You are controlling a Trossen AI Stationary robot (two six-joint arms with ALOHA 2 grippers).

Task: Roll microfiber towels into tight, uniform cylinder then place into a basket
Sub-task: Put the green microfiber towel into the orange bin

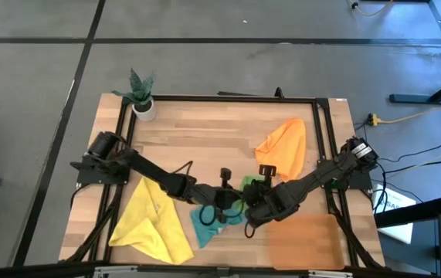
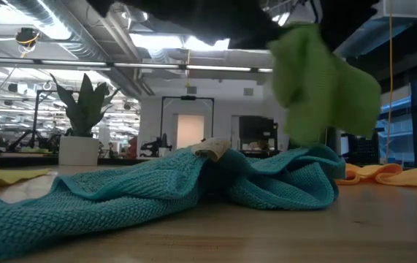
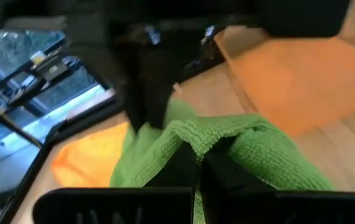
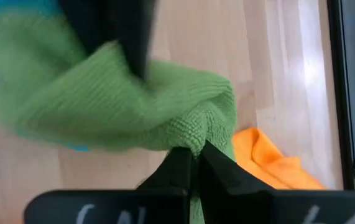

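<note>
Green towel (image 2: 325, 84) blurred (top edge cut off).

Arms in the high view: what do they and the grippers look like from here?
Both arms are dark, slim jointed links with thin black cables alongside. The left gripper and right gripper are black; in the wrist views each has two tapered black fingers above a black bar bearing faint pale lettering.

Grey floor (image 1: 205, 69); ceiling strip lights (image 2: 161, 42).

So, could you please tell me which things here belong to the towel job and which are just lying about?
Job: green towel, held by both grippers, left and right; teal towel; yellow towel; orange towel; basket.
Lying about: potted plant.
</note>
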